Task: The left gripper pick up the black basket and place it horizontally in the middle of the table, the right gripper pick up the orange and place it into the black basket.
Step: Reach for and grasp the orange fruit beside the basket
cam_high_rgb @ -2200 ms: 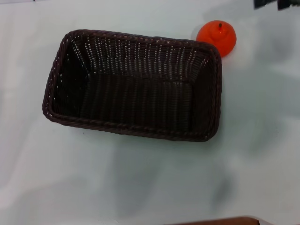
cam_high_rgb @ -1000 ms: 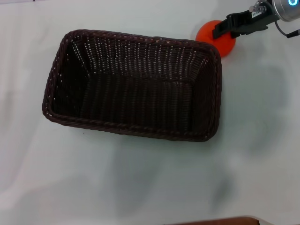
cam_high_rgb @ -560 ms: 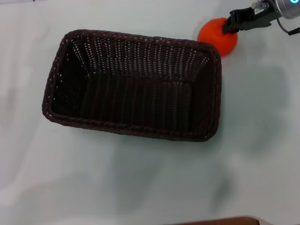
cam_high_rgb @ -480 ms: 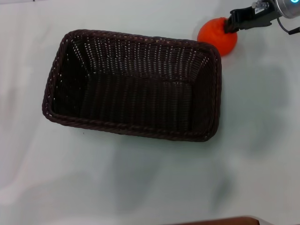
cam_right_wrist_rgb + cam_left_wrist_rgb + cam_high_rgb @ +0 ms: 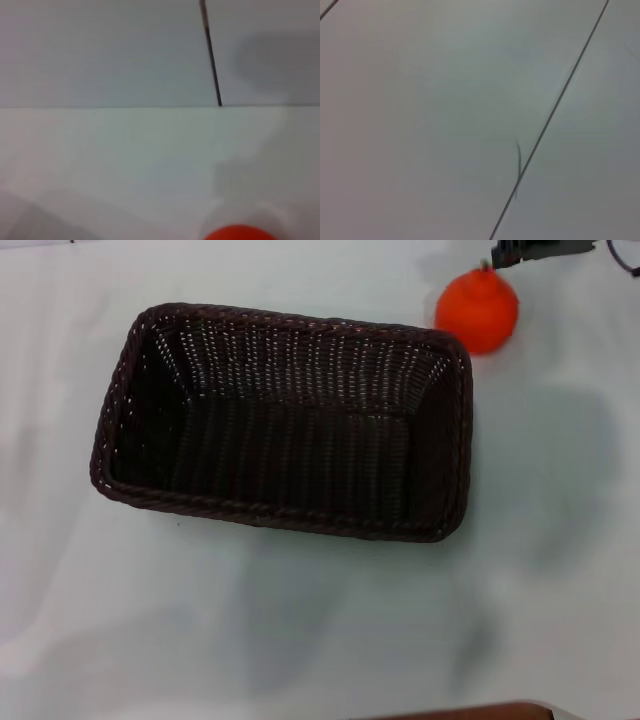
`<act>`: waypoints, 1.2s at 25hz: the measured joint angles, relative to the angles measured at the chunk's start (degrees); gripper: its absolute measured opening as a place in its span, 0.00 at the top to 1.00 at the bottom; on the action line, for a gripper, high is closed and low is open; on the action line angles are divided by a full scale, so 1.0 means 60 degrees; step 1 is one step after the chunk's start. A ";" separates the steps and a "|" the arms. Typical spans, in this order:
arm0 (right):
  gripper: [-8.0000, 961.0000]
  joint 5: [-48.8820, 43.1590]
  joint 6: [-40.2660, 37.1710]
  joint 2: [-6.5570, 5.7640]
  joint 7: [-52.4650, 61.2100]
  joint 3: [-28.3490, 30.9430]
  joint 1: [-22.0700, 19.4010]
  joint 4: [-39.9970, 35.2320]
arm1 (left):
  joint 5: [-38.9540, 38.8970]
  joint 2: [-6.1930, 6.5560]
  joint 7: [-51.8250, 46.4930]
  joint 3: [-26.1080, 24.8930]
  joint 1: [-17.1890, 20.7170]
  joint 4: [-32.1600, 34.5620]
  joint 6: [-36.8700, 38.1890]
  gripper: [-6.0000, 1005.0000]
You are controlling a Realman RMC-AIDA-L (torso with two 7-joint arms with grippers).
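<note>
The black basket lies lengthwise across the middle of the table, open side up and empty. The orange is just beyond the basket's far right corner, outside it, stem nub pointing away from me. Only a small black part of my right gripper shows at the top edge, right at the orange's stem end; I cannot see whether it holds the fruit. The top of the orange also shows at the edge of the right wrist view. My left gripper is out of view.
A brown strip shows at the near edge of the head view. Bare table surrounds the basket on the left, front and right. The left wrist view shows only a pale surface with a thin dark line.
My right gripper came in over the orange, then drew back toward the top edge. The orange has shifted slightly right and farther away. The basket has not moved.
</note>
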 joint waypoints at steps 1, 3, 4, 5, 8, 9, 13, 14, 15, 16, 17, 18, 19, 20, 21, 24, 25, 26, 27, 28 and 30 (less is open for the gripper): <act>0.94 0.0017 0.0124 0.0006 0.0074 -0.0148 -0.0034 -0.0212 | 0.0000 -0.0004 -0.0009 0.0004 0.0008 0.0000 -0.0008 0.30; 0.94 0.0109 0.0426 0.0026 0.0316 -0.0687 -0.0136 -0.0806 | 0.0000 -0.0013 -0.0014 0.0006 0.0023 0.0001 -0.0024 0.30; 0.94 0.0109 0.0426 0.0026 0.0316 -0.0687 -0.0136 -0.0806 | 0.0000 -0.0015 -0.0015 0.0010 0.0030 0.0024 -0.0037 0.30; 0.94 0.0219 0.0528 0.0028 0.0425 -0.1030 -0.0193 -0.1079 | 0.0000 -0.0016 -0.0016 0.0014 0.0036 0.0050 -0.0049 0.30; 0.94 0.0240 0.0542 0.0021 0.0500 -0.1190 -0.0214 -0.1152 | 0.0000 -0.0019 -0.0026 0.0067 0.0056 0.0101 -0.0067 0.30; 0.94 0.0225 0.0535 0.0010 0.0523 -0.1204 -0.0217 -0.1150 | 0.0000 -0.0020 -0.0028 0.0090 0.0062 0.0102 -0.0069 0.30; 0.93 0.0105 0.0638 -0.0042 0.0564 -0.1168 -0.0278 -0.1111 | 0.0000 -0.0023 -0.0039 0.0157 0.0122 0.0103 -0.0096 0.31; 0.93 0.0067 0.0678 -0.0045 0.0583 -0.1188 -0.0324 -0.1138 | 0.0000 -0.0023 -0.0046 0.0192 0.0142 0.0103 -0.0102 0.31; 0.93 0.0029 0.0722 -0.0044 0.0605 -0.1230 -0.0371 -0.1149 | 0.0000 -0.0023 -0.0049 0.0204 0.0144 0.0103 -0.0104 0.31; 0.90 -0.0027 0.0789 -0.0042 0.0631 -0.1278 -0.0402 -0.1149 | 0.0000 -0.0023 -0.0052 0.0222 0.0146 0.0104 -0.0112 0.31; 0.87 -0.0086 0.0842 -0.0042 0.0663 -0.1312 -0.0414 -0.1135 | 0.0000 -0.0023 -0.0059 0.0235 0.0148 0.0104 -0.0131 0.31; 0.84 -0.0206 0.0925 -0.0043 0.0715 -0.1361 -0.0413 -0.1096 | 0.0000 -0.0023 -0.0063 0.0242 0.0145 0.0106 -0.0151 0.31; 0.81 -0.0371 0.0955 -0.0043 0.0770 -0.1382 -0.0412 -0.1046 | 0.0000 -0.0023 -0.0064 0.0248 0.0140 0.0110 -0.0179 0.31; 0.78 -0.0454 0.0966 -0.0043 0.0793 -0.1395 -0.0410 -0.1012 | 0.0000 -0.0023 -0.0067 0.0266 0.0131 0.0113 -0.0195 0.31; 0.72 -0.0544 0.0966 -0.0039 0.0807 -0.1412 -0.0409 -0.0957 | 0.0000 -0.0023 -0.0071 0.0299 0.0118 0.0114 -0.0209 0.31; 0.57 -0.0629 0.0861 -0.0035 0.0813 -0.1425 -0.0417 -0.0780 | 0.0000 -0.0023 -0.0082 0.0407 0.0114 0.0118 -0.0265 0.31; 0.51 -0.0630 0.0756 -0.0034 0.0800 -0.1422 -0.0427 -0.0705 | 0.0000 -0.0023 -0.0083 0.0441 0.0113 0.0121 -0.0291 0.32; 0.47 -0.0626 0.0621 -0.0033 0.0775 -0.1416 -0.0443 -0.0626 | 0.0000 -0.0024 -0.0083 0.0473 0.0113 0.0134 -0.0314 0.32; 0.43 -0.0614 0.0507 -0.0032 0.0755 -0.1413 -0.0454 -0.0570 | 0.0000 -0.0027 -0.0083 0.0487 0.0115 0.0154 -0.0327 0.32; 0.39 -0.0598 0.0348 -0.0031 0.0734 -0.1411 -0.0467 -0.0497 | 0.0000 -0.0031 -0.0083 0.0496 0.0118 0.0184 -0.0342 0.32; 0.30 -0.0570 0.0004 -0.0029 0.0713 -0.1422 -0.0481 -0.0296 | 0.0000 -0.0036 -0.0083 0.0500 0.0126 0.0230 -0.0392 0.32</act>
